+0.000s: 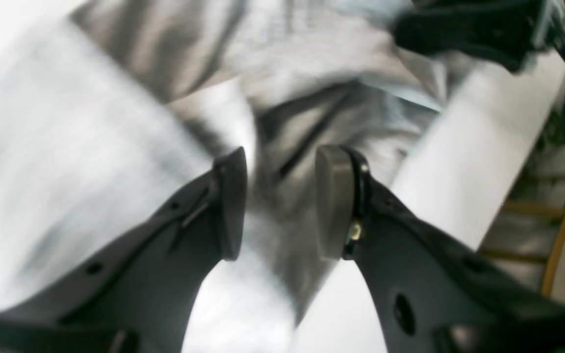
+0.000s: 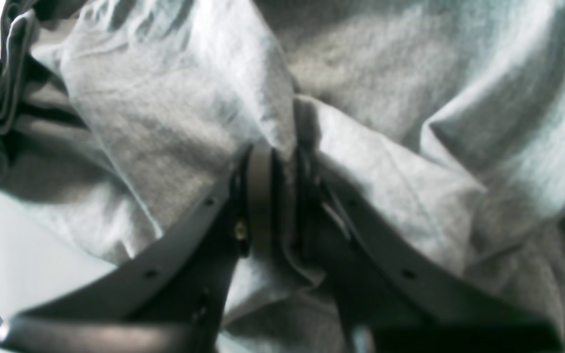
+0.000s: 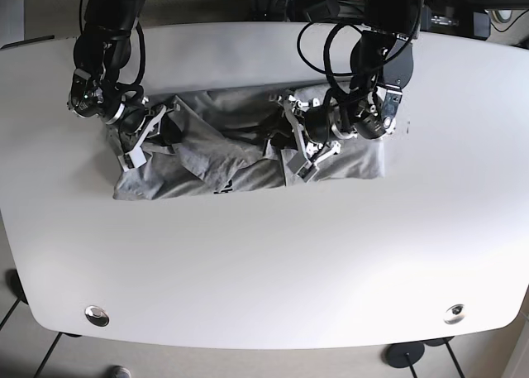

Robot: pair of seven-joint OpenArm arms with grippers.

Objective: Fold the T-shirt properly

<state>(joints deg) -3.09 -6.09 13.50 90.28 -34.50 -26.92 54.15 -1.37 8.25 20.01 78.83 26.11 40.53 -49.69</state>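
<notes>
Grey T-shirt [image 3: 240, 159] rumpled near tabletop [image 3: 264, 270] far edge, fold partly done; right pincer [image 2: 282, 196] clenched on a T-shirt ridge, left pincer [image 1: 280, 203] released over the T-shirt's opposite half, flattening and final folds apparently left.

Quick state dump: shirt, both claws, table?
T-shirt: grey, crumpled and bunched on the table, partly folded.
Right claw: shut on a fold of the T-shirt.
Left claw: open, pads apart, cloth lying between and beyond them, not pinched.
Table: white, the T-shirt lies on its far half.
</notes>
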